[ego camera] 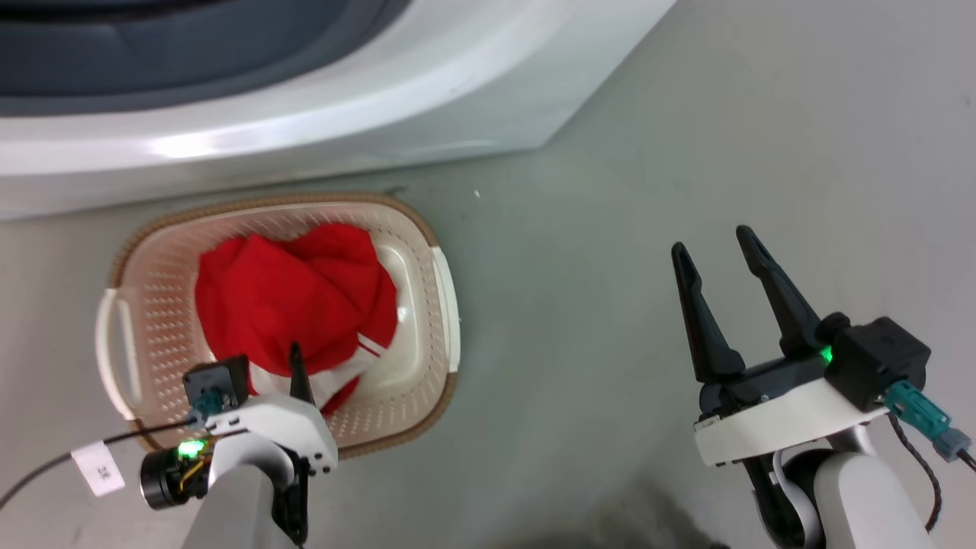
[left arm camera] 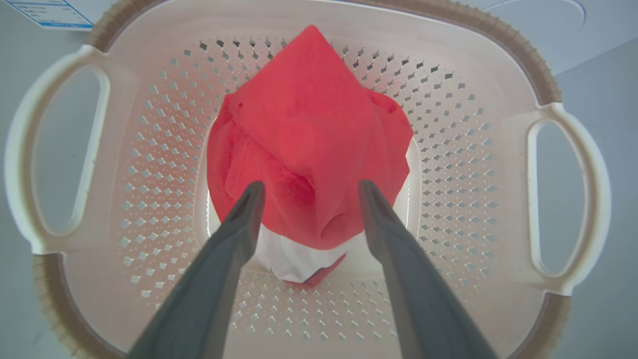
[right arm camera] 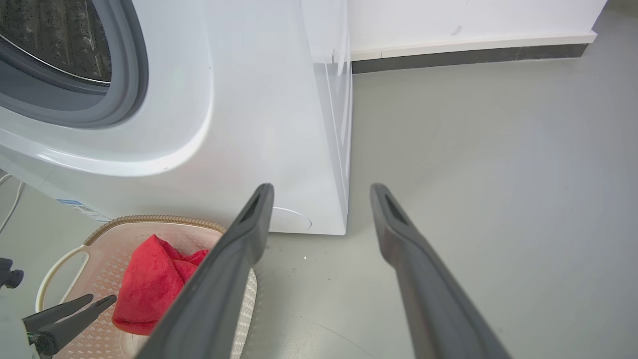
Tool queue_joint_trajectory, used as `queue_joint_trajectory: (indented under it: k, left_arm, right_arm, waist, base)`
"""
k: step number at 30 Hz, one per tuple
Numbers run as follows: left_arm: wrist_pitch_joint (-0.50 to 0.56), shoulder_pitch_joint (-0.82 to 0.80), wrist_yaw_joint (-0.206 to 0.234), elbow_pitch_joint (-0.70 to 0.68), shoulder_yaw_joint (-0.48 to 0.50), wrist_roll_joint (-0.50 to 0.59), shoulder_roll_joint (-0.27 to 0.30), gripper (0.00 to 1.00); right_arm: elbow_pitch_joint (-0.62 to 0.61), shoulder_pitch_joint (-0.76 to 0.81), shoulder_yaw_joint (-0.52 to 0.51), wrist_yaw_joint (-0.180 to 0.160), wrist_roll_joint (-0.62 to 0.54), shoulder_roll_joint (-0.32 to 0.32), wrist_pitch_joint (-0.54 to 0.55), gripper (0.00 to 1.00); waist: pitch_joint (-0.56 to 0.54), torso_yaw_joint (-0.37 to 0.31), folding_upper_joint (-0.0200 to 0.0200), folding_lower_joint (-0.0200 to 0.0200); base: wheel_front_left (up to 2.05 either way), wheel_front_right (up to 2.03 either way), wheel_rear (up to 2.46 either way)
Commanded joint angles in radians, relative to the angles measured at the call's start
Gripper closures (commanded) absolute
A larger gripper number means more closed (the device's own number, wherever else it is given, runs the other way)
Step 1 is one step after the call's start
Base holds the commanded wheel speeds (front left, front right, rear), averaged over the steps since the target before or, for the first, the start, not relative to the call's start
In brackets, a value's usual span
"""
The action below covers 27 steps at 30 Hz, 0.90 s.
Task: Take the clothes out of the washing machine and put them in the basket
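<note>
A smooth grey-green floor (ego camera: 610,305) carries everything. The white front-loading washing machine (ego camera: 305,130) stands on it, and behind the machine's right side a dark skirting strip (right arm camera: 468,55) edges the floor. Just in front of the machine sits the cream oval laundry basket (ego camera: 305,200) with its brown rim, close to the machine's base; whether they touch cannot be told. A tiny white speck (ego camera: 477,194), perhaps lint, lies on bare floor beside the basket.
</note>
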Motion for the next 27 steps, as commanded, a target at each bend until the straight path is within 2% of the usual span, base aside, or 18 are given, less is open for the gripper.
queue_joint_trajectory:
  k: [1, 5, 12, 15, 27]
  left_arm:
    - [-0.003, 0.032, -0.009, -0.008, -0.012, -0.006, -0.004, 0.0]
    - [-0.003, 0.092, -0.017, -0.034, -0.05, -0.05, -0.005, 0.0]
    - [-0.003, 0.171, 0.012, -0.111, -0.112, -0.118, -0.005, 0.0]
    - [-0.003, 0.218, 0.028, -0.209, -0.144, -0.106, -0.005, 0.0]
    - [-0.003, 0.254, 0.031, -0.485, -0.225, -0.03, -0.005, 0.0]
  right_arm:
    - [-0.004, 0.026, -0.01, -0.001, -0.01, 0.002, 0.005, 0.0]
    - [-0.021, 0.06, -0.034, -0.001, -0.03, 0.001, 0.021, 0.0]
    - [-0.05, 0.126, -0.077, -0.001, -0.054, 0.002, 0.062, 0.0]
    - [-0.078, 0.175, -0.1, -0.001, -0.076, 0.002, 0.089, 0.0]
    - [-0.133, 0.251, -0.153, -0.001, -0.12, 0.002, 0.119, 0.0]
  waist:
    - [-0.118, 0.042, 0.0, -0.0001]
    - [-0.232, 0.068, 0.0, -0.0001]
    - [-0.367, 0.104, 0.0, -0.0001]
    - [-0.447, 0.122, 0.0, -0.0001]
    - [-0.577, 0.164, 0.0, -0.0001]
  base:
    - [0.0, 0.0, 0.0]
    - [0.0, 0.0, 0.0]
    - [0.0, 0.0, 0.0]
    - [0.0, 0.0, 0.0]
    - [0.0, 0.0, 0.0]
